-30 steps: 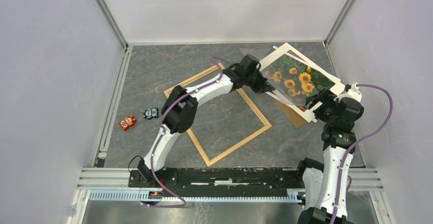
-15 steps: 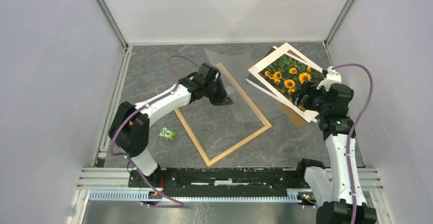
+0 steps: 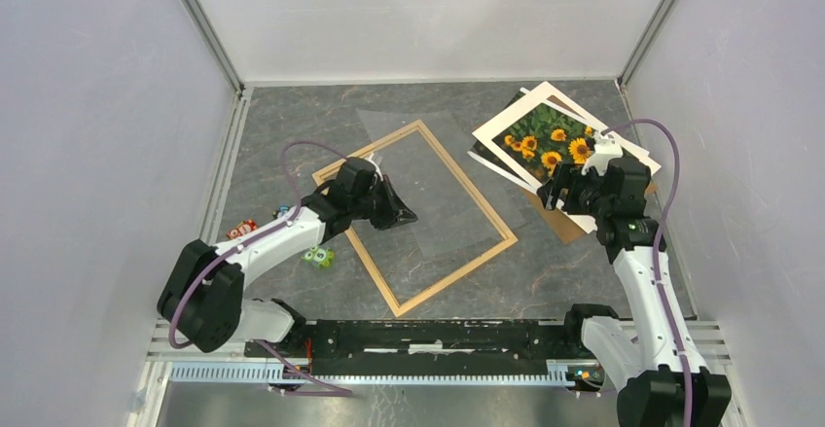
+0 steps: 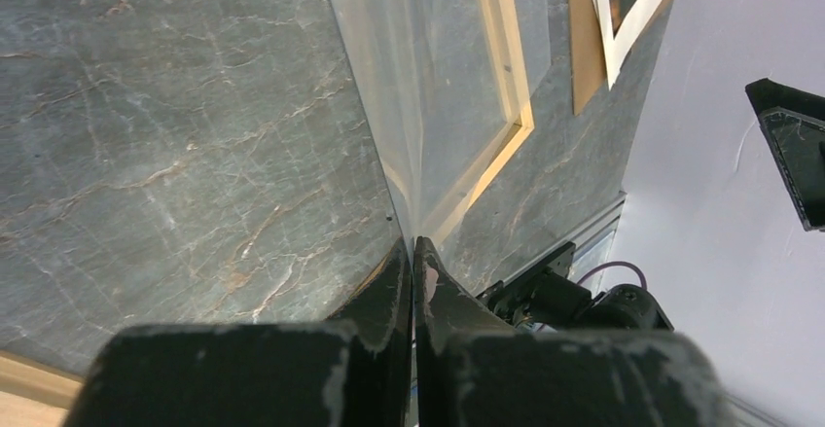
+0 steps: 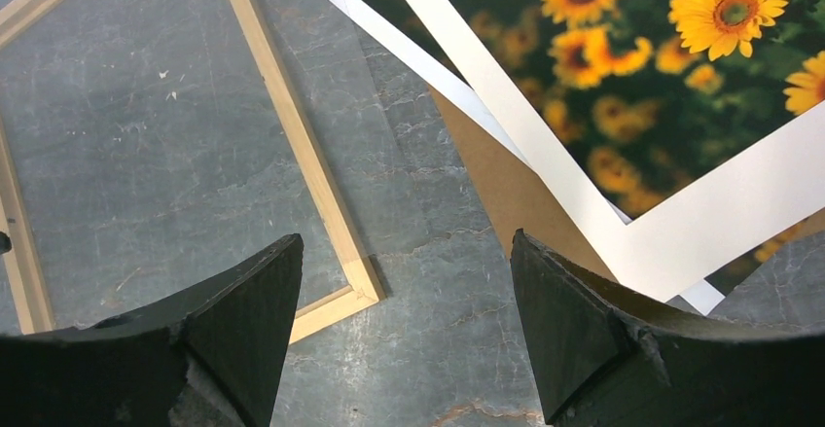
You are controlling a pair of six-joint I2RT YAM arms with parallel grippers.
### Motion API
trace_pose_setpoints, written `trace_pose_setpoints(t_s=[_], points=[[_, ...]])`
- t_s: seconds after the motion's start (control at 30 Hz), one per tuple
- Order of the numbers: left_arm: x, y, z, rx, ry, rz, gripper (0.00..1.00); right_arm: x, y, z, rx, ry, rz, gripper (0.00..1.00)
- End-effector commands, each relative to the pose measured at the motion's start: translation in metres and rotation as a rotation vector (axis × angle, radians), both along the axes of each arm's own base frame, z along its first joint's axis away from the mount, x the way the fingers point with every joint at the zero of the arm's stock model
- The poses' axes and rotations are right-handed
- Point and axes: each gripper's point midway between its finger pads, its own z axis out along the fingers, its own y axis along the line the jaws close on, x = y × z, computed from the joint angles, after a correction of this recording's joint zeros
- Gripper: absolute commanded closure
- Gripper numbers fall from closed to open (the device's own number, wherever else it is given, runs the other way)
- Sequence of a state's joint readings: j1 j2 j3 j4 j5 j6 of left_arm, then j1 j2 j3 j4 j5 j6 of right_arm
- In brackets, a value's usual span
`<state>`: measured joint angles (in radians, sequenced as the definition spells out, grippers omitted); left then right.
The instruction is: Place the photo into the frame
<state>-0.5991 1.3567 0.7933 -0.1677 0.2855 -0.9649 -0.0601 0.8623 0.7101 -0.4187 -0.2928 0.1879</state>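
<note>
Currently the L gripper (image 3: 397,211) is pinching one edge of the clear sheet (image 3: 443,169), jaws closed tight on it, and it looks to be laying it over the frame (image 3: 457,276) mid-table. So the glazing step is in hand, and the photo step isn't started.

The photo (image 3: 556,140) is lying face up at the far right, well apart from the frame opening. It's sitting on the brown board (image 3: 562,225), w/ a white sheet edge poking out under it.

The R gripper (image 3: 556,190) is hovering over the photo's near border, jaws wide open and holding nothing.

Next move, prob.: R is needing to drop to that border and nip the photo only, not the white sheet or board under it.

Count: 1 photo, 1 frame, 1 clear sheet, 1 board, 3 toys for sure, red (image 3: 243,230), blue and green (image 3: 316,255).
</note>
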Motion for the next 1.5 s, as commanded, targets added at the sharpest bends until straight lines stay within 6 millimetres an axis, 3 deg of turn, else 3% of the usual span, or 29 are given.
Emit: trace_pose_setpoints(t_s=[0.0,0.13,0.4,0.67,1.47], points=[[0.007,0.006,0.009,-0.075,-0.089,0.073,0.98,0.005,0.003,-0.003,-0.016,-0.014,0.023,0.17],[0.006,0.017,0.010,-0.097,-0.123,0.124,0.98,0.005,0.004,-0.005,-0.021,-0.011,0.028,0.17],[-0.014,0.037,-0.016,-0.076,-0.076,0.186,0.98,0.007,0.008,-0.009,-0.016,-0.002,0.043,0.17],[-0.030,0.041,-0.035,-0.077,-0.010,0.175,0.98,0.006,0.012,-0.013,-0.017,0.006,0.064,0.17],[-0.052,0.043,-0.039,-0.106,0.038,0.140,0.98,0.003,0.015,-0.014,-0.022,-0.001,0.077,0.17]])
